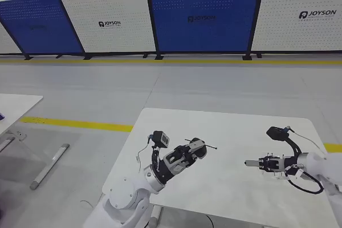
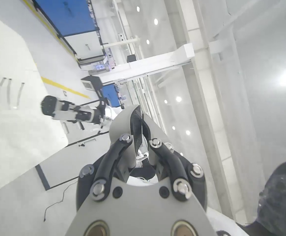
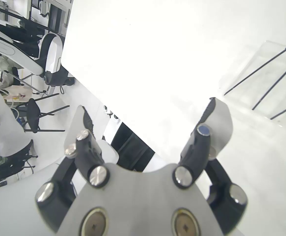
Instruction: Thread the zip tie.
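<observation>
Where the zip tie is: the black zip tie (image 1: 212,148) is pinched crosswise in the left gripper (image 1: 197,146), over the table's 9 o'clock half in the top view. It runs roughly from 9 to 3 o'clock, with a short length sticking out on each side of the fingers.
Left claw: narrow and clamped on the tie. In the left wrist view the two fingers (image 2: 123,126) stand pressed together, with the thin black strap caught edge-on between them.
Left arm: its gripper points toward about 2 o'clock in the top view, and its wrist camera looks up at the hall's ceiling.
Right claw: wide and holding nothing. The right gripper (image 3: 147,105) has its fingers spread far apart over bare tabletop.
Right arm: in the top view its gripper (image 1: 249,163) sits at 3 o'clock from the left one, well apart from it. It points back toward 9 o'clock, at the held tie.
Spare zip ties (image 3: 258,70): three black ones lie side by side in a clear tray (image 3: 275,72), beyond the right gripper's fingertips and off to one side.
Table (image 1: 228,125): white with rounded corners. Its far edge is toward 12 o'clock.
</observation>
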`<state>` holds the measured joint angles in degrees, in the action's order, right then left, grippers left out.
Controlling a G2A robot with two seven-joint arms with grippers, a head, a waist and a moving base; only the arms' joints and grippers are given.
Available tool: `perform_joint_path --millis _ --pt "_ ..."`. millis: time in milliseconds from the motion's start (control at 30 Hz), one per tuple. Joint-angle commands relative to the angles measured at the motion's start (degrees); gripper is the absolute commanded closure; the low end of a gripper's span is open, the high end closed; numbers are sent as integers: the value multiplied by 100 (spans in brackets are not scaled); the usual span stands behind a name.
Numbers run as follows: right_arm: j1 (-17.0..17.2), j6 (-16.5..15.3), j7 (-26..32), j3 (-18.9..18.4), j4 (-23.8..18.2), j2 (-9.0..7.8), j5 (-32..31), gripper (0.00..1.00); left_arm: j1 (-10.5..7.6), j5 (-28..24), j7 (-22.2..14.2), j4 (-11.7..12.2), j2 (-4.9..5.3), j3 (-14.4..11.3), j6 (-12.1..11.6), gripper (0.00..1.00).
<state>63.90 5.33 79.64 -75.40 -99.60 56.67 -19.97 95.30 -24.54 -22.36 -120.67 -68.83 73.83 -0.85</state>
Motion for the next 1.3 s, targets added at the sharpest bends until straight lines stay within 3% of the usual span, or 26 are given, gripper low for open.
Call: perform_joint_path --millis 0,233,367,467,567,667,833,967,1033,1133,1267 --pt "0 0 0 0 0 0 0 0 -69 118 33 316 2 -51 119 100" --pt "0 0 0 0 0 0 0 0 -270 400 217 1335 2 -208 345 100" --pt "0 0 0 0 0 0 0 0 -368 438 264 1594 -7 -313 334 100" --pt "0 0 0 0 0 0 0 0 -410 483 282 1603 -11 -396 333 100" --pt "0 0 0 0 0 0 0 0 -427 462 234 1376 -9 -441 301 100" --pt "0 0 0 0 0 0 0 0 -352 416 137 889 3 -433 195 100" --pt "0 0 0 0 0 0 0 0 -19 493 -87 -119 54 -377 39 100" --pt "0 0 0 0 0 0 0 0 278 684 -181 -693 96 -319 -135 100" --pt "0 0 0 0 0 0 0 0 412 759 -215 -856 114 -305 -200 100" --pt "0 0 0 0 0 0 0 0 487 790 -251 -913 132 -274 -253 100" --pt "0 0 0 0 0 0 0 0 431 741 -260 -710 142 -299 -149 100"
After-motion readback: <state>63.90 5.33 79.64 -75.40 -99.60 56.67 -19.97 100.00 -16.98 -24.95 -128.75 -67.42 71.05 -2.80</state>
